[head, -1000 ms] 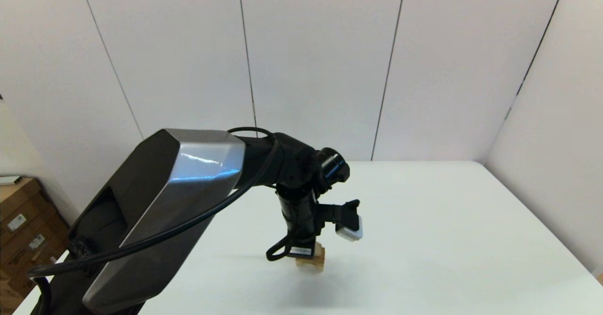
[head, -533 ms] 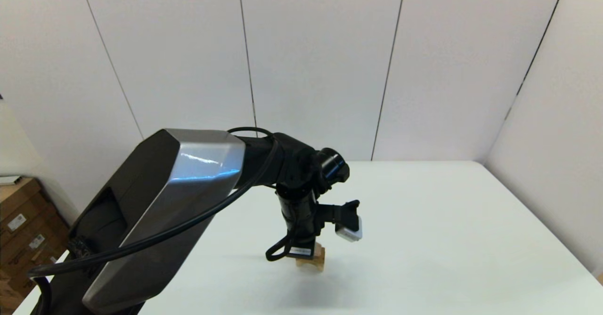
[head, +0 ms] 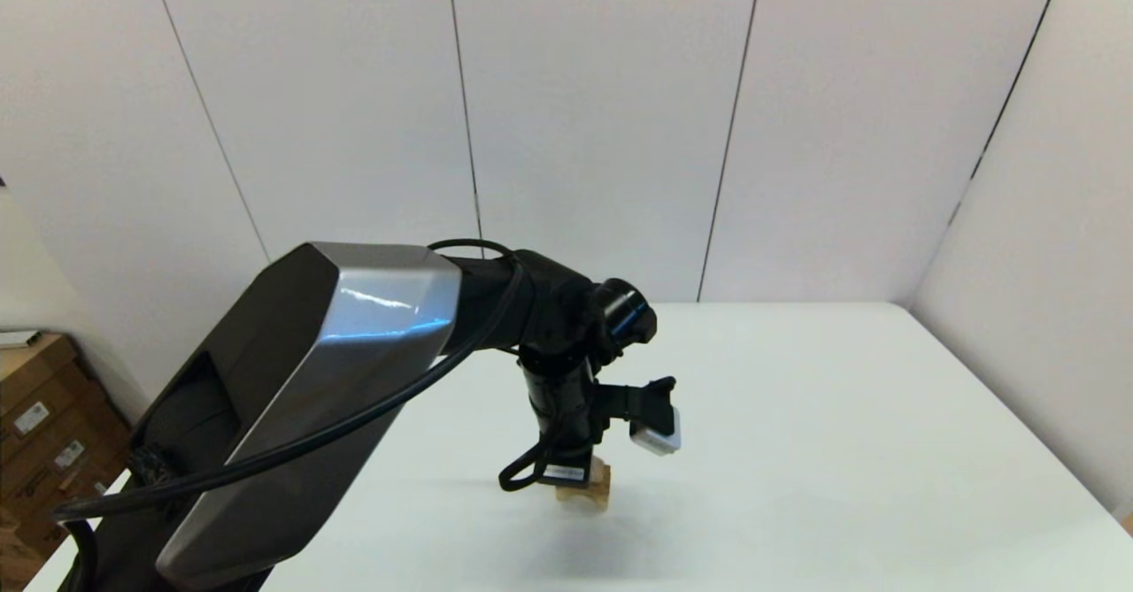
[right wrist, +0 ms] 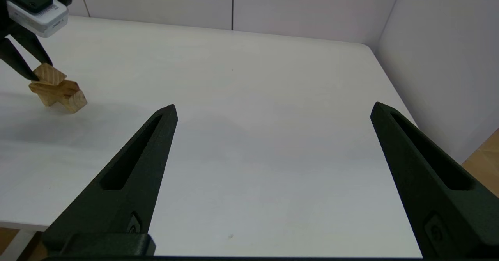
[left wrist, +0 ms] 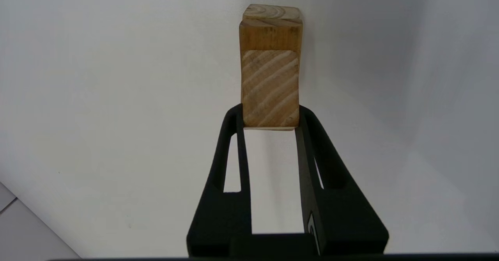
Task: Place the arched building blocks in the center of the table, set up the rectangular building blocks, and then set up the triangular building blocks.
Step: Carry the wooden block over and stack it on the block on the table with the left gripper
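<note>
My left gripper (left wrist: 270,110) is shut on the triangular building block (left wrist: 270,87), a small wedge with dark diagonal grain stripes. The wedge rests on a darker tan wooden block (left wrist: 271,36) that reaches out past it, likely the rectangular building block. The right wrist view shows the same left gripper (right wrist: 27,68) holding the wedge (right wrist: 48,73) on a small wooden stack (right wrist: 66,96) on the table (right wrist: 249,97). I cannot tell the arched building block apart within that stack. In the head view the left wrist hides most of the blocks (head: 591,488). My right gripper (right wrist: 275,105) hangs open and empty over the table's near right part.
White wall panels stand behind the table (head: 841,415). Its rounded far right corner (right wrist: 366,46) and right edge are near the side wall. Cardboard boxes (head: 40,424) sit on the floor to the left. The left arm's silver housing (head: 336,371) fills the lower left of the head view.
</note>
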`<state>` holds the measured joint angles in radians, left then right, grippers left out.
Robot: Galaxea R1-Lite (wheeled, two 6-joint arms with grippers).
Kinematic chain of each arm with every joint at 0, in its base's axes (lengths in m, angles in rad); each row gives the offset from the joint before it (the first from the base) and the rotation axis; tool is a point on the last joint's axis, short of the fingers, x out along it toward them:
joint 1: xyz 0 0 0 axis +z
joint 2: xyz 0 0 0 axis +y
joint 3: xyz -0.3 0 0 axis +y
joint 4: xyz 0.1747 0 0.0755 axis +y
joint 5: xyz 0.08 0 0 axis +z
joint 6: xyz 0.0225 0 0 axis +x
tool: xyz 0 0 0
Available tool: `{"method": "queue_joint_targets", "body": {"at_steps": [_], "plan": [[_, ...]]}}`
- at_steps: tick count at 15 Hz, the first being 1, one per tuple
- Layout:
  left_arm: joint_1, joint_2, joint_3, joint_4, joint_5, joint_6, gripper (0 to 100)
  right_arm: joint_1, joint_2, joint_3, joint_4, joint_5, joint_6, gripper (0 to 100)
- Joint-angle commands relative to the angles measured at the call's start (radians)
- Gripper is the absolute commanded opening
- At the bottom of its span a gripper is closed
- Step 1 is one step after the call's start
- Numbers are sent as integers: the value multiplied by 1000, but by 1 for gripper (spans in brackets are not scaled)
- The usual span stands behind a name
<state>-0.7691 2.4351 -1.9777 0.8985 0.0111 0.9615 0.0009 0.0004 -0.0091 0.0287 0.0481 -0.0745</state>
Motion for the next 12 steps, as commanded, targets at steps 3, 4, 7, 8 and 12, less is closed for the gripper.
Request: {"method": "queue_joint_targets", "body": {"at_steps": [3, 4, 7, 8, 12], "plan": [[-2, 5, 0, 5, 1, 5, 0, -1, -2, 0, 0, 1, -1, 100], [-2, 5, 0, 5, 3, 5, 0, 1, -2, 0, 0, 1, -1, 100], [-4, 7, 0, 3, 3, 5, 0, 1, -2, 0, 0, 1, -1, 100], [-4, 7, 0, 3, 3, 5, 0, 1, -2, 0, 0, 1, -1, 100], [-4, 7, 0, 3, 0, 5, 0, 1, -2, 0, 0, 1, -1, 100]]}}
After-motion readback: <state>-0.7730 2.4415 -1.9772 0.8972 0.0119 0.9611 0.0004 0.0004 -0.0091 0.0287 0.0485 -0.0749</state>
